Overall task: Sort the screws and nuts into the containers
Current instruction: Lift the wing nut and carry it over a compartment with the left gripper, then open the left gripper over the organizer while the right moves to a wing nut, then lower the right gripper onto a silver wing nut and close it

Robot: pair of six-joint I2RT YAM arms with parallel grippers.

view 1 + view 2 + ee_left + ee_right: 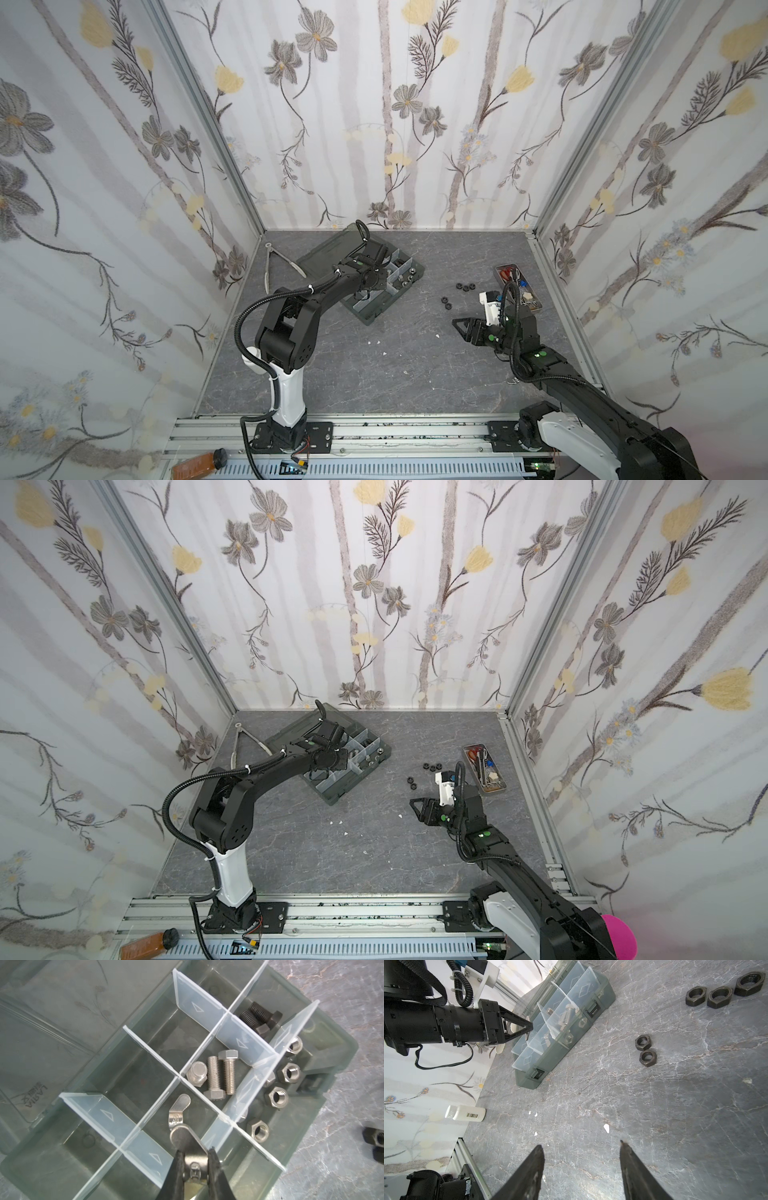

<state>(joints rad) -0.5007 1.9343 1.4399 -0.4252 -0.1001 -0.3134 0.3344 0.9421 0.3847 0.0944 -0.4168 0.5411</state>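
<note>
My left gripper (pixel 196 1154) is shut on a silver wing nut (pixel 187 1140) and hangs over a middle compartment of the smoky-grey box (pixel 369 319). Another wing-shaped silver piece (pixel 176 1115) lies in the compartment just below. Neighbouring compartments hold silver screws (pixel 220 1074), black screws (pixel 259 1018) and silver nuts (pixel 277 1097). Black nuts lie on the table right of the box, three in a row (pixel 465 286) and two closer (pixel 447 302). My right gripper (pixel 581 1145) is open and empty, low over bare table near these nuts.
The box lid (pixel 328 253) lies open behind the box. Metal tongs (pixel 270 266) rest at the back left. A narrow tray with red-handled tools (pixel 519 286) sits at the right wall. A white bottle (pixel 466 1113) stands at the table's left edge. White crumbs (pixel 376 343) dot the middle.
</note>
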